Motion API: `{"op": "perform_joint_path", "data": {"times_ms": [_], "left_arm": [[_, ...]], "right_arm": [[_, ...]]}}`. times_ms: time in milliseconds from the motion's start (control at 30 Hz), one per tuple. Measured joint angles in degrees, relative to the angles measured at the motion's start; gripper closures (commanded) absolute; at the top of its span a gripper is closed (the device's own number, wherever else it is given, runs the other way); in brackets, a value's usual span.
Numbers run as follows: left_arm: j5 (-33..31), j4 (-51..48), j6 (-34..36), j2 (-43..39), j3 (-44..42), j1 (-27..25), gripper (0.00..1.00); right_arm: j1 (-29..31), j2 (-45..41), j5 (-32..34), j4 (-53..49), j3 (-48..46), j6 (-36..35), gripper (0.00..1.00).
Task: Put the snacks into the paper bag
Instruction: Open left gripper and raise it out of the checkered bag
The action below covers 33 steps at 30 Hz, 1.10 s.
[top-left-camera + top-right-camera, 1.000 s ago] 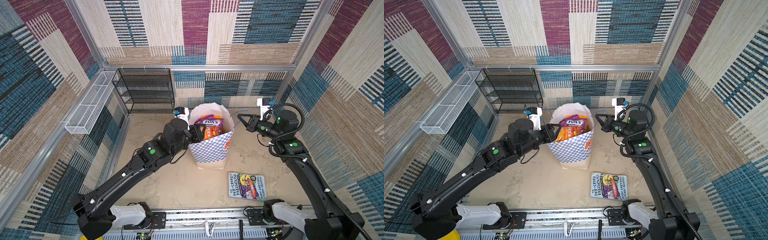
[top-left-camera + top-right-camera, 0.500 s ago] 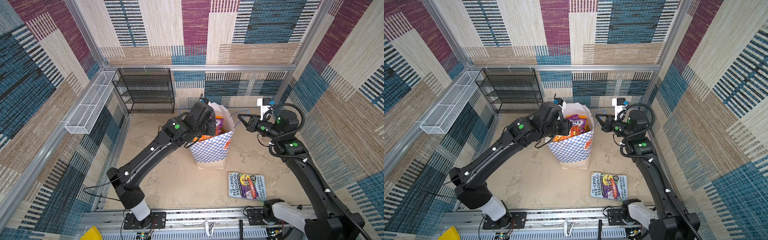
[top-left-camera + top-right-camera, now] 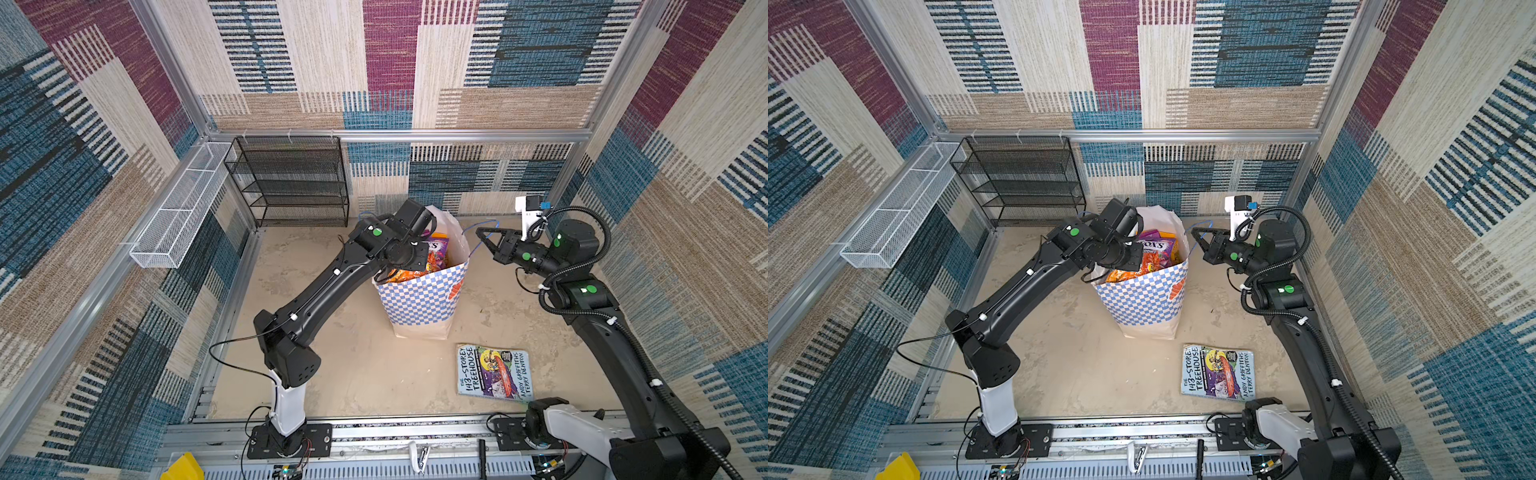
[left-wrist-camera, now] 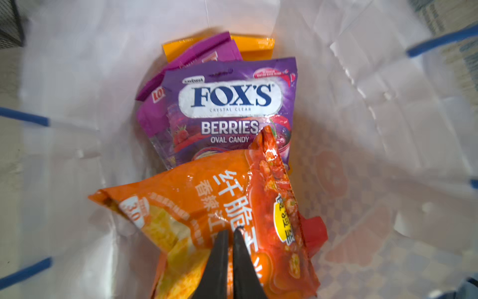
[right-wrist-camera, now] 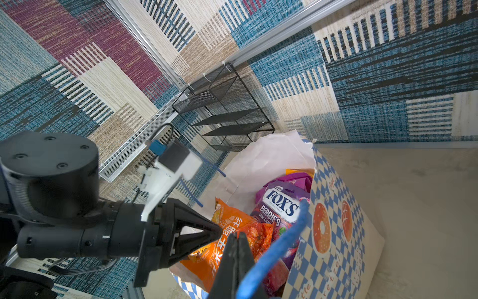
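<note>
The paper bag [image 3: 419, 299] [image 3: 1142, 299], blue-and-white checkered, stands upright in both top views. Inside it lie the snacks: a purple Fox's packet [image 4: 227, 103], an orange chips packet [image 4: 207, 196], a magenta packet [image 4: 155, 114], a yellow-orange one [image 4: 253, 46] and a red corner [image 4: 314, 233]. My left gripper [image 4: 231, 230] reaches into the bag mouth. It is shut, with only a sliver between the tips, which rest against the orange chips packet [image 5: 232, 233]. My right gripper [image 5: 236, 234] [image 3: 478, 230] is shut on the bag's blue cord handle [image 5: 279, 246] and holds that side outward.
A "143-Storey Treehouse" book [image 3: 492, 372] lies flat on the floor, in front of the bag to its right. A black mesh shelf [image 3: 295, 183] stands against the back wall. A white wire basket [image 3: 178, 208] hangs on the left wall.
My left arm has swung from the bag's left side down into its mouth, and its jaws have closed. The right gripper and the bag have stayed in place.
</note>
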Motion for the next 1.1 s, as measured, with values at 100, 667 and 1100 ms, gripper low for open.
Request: {"op": "perform_joint_path", "data": {"times_ms": [100,667,1100], "left_arm": [[2.8,-0.4,0.3,3.1,-0.1,0.1,0.91],[9.7,-1.2,0.4,0.0,15.1,0.3,0.58],[8.5,6.7,1.1,-21.9,-8.9,14.6,0.01]], "right_arm": [[0.0,0.0,0.0,0.0,0.0,-0.1,1.0],[-0.2,-0.5,0.5,-0.8,0.0,-0.1,1.0],[-0.3,-0.6,0.5,-0.9,0.0,-0.1,1.0]]}}
